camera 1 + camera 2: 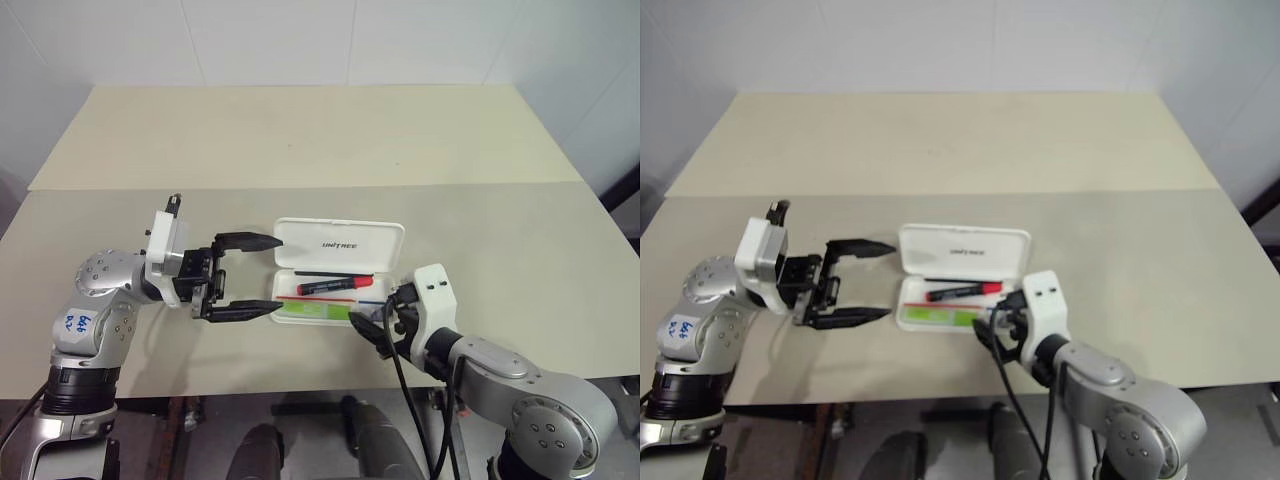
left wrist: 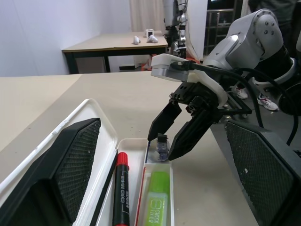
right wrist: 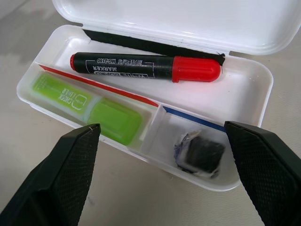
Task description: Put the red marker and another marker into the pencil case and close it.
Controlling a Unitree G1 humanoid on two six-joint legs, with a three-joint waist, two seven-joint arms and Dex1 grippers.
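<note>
The pencil case (image 1: 338, 270) lies open on the table (image 1: 300, 140). The right pincer (image 3: 160, 179) hovers spread and empty at its near end; the left pincer (image 1: 250, 277) stands wide, flanking the other end. Red marker (image 3: 146, 67) and lime-green marker (image 3: 91, 108) lie inside. The case looks light, rigid and slippery; press the lid's free edge. The right wrist view shows a small dark object (image 3: 200, 155) in the end compartment, unreadable from the head views.
</note>
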